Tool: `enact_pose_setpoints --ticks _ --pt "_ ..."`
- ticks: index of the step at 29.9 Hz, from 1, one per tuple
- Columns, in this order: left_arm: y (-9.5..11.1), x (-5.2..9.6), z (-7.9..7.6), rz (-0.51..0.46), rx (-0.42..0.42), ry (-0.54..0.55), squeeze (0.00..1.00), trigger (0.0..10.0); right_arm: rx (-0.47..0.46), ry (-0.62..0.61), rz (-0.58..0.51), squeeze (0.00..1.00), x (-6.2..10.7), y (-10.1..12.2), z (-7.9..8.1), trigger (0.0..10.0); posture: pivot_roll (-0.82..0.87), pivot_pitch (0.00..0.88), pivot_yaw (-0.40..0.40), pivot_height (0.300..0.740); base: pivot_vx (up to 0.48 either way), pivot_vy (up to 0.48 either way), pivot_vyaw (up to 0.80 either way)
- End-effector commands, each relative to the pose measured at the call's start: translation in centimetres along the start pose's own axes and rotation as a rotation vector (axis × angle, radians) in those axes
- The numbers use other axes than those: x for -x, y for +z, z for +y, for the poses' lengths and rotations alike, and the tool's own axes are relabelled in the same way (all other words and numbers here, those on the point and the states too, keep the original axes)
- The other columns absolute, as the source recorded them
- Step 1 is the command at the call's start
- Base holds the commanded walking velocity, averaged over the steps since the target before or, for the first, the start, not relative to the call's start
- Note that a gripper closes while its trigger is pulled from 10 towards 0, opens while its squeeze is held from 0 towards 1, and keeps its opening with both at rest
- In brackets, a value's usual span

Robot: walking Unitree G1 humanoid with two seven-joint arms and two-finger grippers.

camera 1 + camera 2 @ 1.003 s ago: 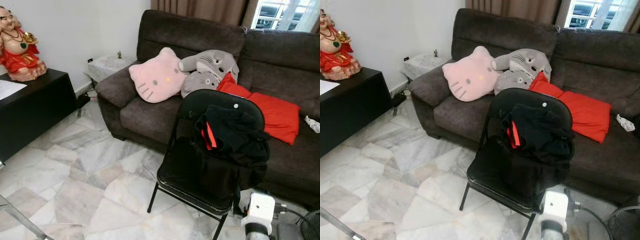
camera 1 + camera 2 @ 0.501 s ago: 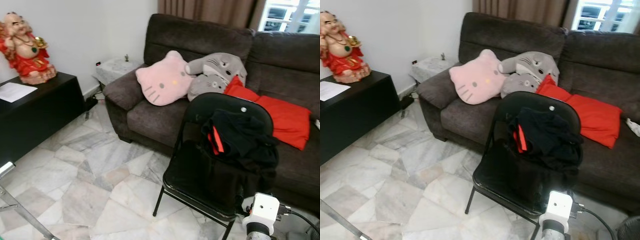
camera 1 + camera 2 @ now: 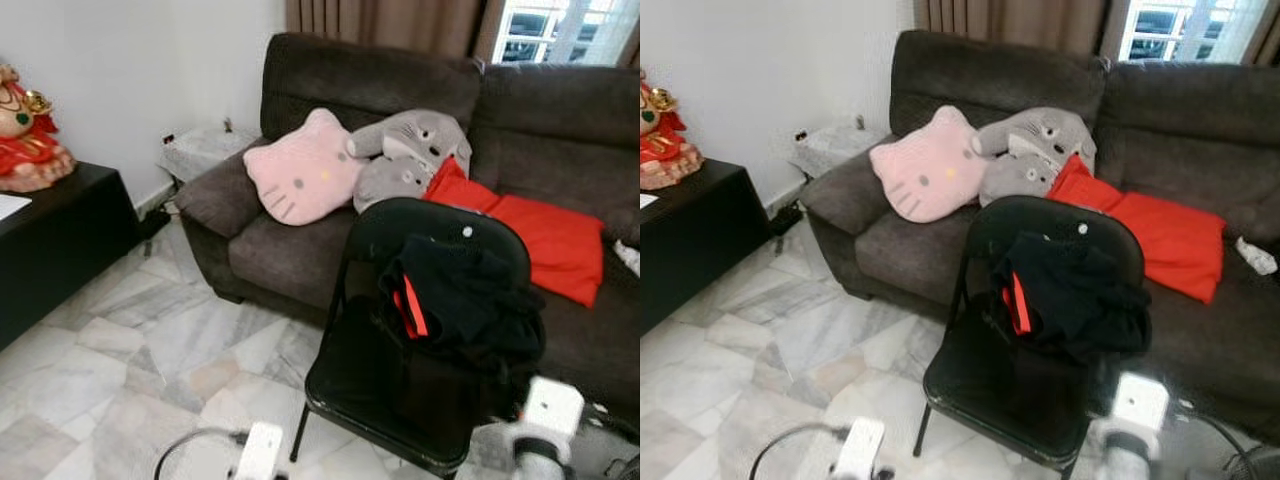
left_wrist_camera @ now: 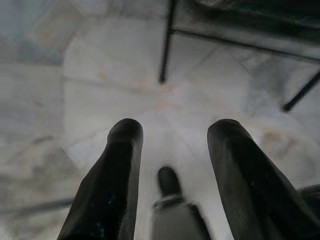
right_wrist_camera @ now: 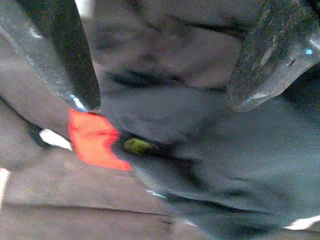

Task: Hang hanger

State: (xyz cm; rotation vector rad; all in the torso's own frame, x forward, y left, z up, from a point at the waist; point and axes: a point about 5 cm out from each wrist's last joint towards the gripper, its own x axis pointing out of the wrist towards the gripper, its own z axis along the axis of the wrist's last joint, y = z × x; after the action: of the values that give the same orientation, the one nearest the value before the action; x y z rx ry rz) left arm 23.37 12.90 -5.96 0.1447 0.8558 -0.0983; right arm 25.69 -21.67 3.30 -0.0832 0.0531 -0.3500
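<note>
Clothing point(image 3: 460, 305), black with red trim, slumps limp over the folding chair point(image 3: 420, 250), likely hiding the hanger, while right gripper point(image 5: 165, 65) and left gripper point(image 4: 172, 150) both gape apart.

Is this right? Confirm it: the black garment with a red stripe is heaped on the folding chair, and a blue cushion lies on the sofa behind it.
One thing is wrong: the cushion is red, not blue, as the left eye view shows. The black garment with its red stripe does lie heaped on the folding chair, before the sofa.
</note>
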Motion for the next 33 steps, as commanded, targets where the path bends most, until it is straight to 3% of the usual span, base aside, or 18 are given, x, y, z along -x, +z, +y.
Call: enact_pose_setpoints --ticks 1,3,11,21,23,25,33 --pt "-2.2 0.3 0.1 0.083 -0.004 0.01 0.0 10.0 0.012 -0.003 0.009 0.0 0.2 -0.2 -0.5 10.0 0.0 0.0 -0.009 0.74 0.0 0.0 0.0" --pt "-2.1 0.3 0.1 0.086 -0.001 0.012 0.0 10.0 0.054 0.066 -0.025 0.0 0.3 0.3 0.2 10.0 0.0 0.0 -0.011 0.74 0.0 0.0 0.0" --pt "-1.9 0.2 0.1 0.088 0.01 0.017 0.0 10.0 0.094 0.119 -0.067 0.0 0.6 0.9 0.8 10.0 -0.01 0.0 -0.012 0.74 0.0 0.0 0.0" --pt "-1.6 0.2 0.1 0.082 0.012 0.029 0.0 10.0 0.126 0.072 -0.081 0.0 -1.0 2.0 0.2 10.0 0.0 0.0 -0.016 0.74 0.0 0.0 0.0" --pt "-1.4 0.2 0.3 0.057 -0.011 0.067 0.0 10.0 0.128 0.072 -0.083 0.0 -1.1 2.1 0.3 10.0 0.0 0.0 -0.017 0.74 0.0 0.0 0.0" --pt "-1.3 0.2 0.4 0.037 0.017 0.104 0.0 10.0 0.127 0.074 -0.084 0.0 -1.1 2.2 0.3 10.0 0.0 0.0 -0.02 0.74 0.0 0.0 0.0" --pt "-0.6 0.2 0.4 -0.026 0.015 0.118 0.0 10.0 0.128 0.08 -0.074 0.0 -1.2 2.0 0.6 10.0 0.01 0.0 -0.027 0.74 0.0 0.0 0.0"
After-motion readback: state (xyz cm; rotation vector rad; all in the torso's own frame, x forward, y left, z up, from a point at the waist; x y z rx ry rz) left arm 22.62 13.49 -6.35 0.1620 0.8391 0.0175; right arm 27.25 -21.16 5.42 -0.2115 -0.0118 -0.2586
